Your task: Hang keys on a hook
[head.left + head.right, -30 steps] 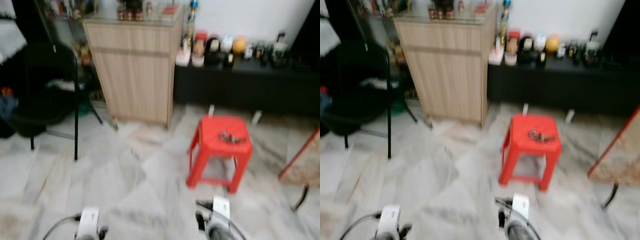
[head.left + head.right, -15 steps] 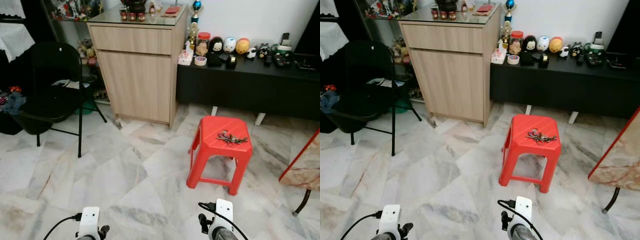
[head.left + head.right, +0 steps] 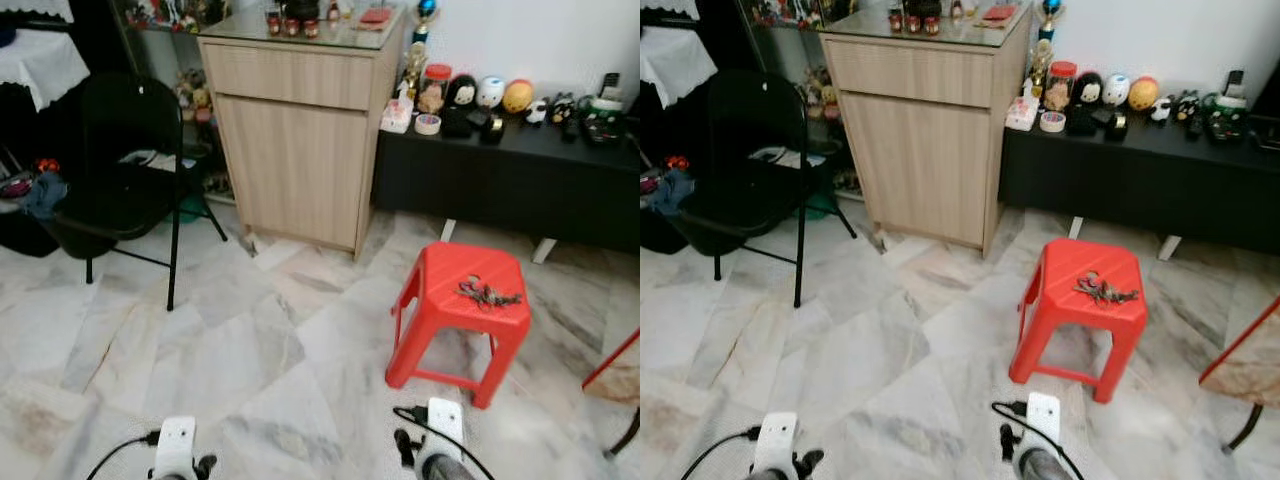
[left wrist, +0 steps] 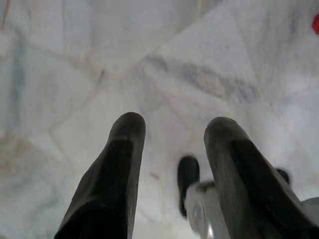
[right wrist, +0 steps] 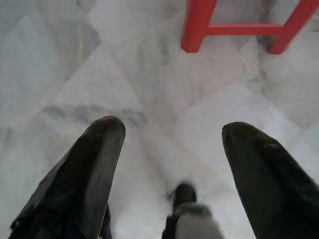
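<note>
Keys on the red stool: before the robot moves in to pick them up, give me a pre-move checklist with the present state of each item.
1. Keys located: ok, lying in a bunch on top of the red stool.
2. Stool upright on the marble floor: ok.
3. Right gripper open and holding nothing: ok, its fingers are spread above the floor near the stool's legs.
4. Left gripper open and holding nothing: ok.
5. Floor path to the stool free of obstacles: ok; the black chair stands off to the left.
6. Hook for the keys located: cannot tell.

A home: wooden cabinet (image 3: 300,125), folding chair (image 3: 120,180), marble floor (image 3: 200,350)
</note>
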Robot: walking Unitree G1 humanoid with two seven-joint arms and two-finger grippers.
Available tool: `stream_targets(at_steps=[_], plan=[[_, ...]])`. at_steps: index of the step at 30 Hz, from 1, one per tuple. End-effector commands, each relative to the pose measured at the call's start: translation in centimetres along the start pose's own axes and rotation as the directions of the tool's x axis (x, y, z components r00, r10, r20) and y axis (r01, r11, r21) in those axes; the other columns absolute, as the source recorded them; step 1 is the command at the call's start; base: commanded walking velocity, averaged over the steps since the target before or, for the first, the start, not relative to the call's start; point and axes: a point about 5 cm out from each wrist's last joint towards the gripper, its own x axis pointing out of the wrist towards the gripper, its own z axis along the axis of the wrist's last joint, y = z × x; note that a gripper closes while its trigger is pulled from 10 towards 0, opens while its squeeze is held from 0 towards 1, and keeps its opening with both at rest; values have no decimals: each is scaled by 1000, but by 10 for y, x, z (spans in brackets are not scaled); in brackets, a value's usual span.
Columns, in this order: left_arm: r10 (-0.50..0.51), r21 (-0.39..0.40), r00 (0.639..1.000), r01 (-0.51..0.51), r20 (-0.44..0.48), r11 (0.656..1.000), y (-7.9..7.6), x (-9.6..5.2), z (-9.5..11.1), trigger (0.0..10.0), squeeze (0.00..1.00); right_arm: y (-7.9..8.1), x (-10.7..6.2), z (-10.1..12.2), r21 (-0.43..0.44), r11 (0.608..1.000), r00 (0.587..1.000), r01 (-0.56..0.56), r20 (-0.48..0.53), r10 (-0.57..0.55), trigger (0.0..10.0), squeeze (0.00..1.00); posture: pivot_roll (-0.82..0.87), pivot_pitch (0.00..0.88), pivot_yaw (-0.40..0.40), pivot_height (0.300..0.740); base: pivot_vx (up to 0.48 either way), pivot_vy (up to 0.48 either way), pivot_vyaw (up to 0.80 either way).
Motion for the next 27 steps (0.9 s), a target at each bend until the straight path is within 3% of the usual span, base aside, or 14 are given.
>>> stream_targets(at_steps=[1, 27], plan=[[-22, -9, 1000, 22, -7, 1000, -8, 1, -2, 10000, 0, -8, 0, -1, -1, 1000, 1000, 20, -8, -20, 10000, 0, 75, 0, -14, 733, 292, 0, 0], [-17, -19, 1000, 17, -5, 1000, -8, 0, -3, 10000, 0, -8, 0, -1, -3, 1000, 1000, 17, -10, -17, 10000, 0, 70, 7, -19, 733, 289, 0, 0]])
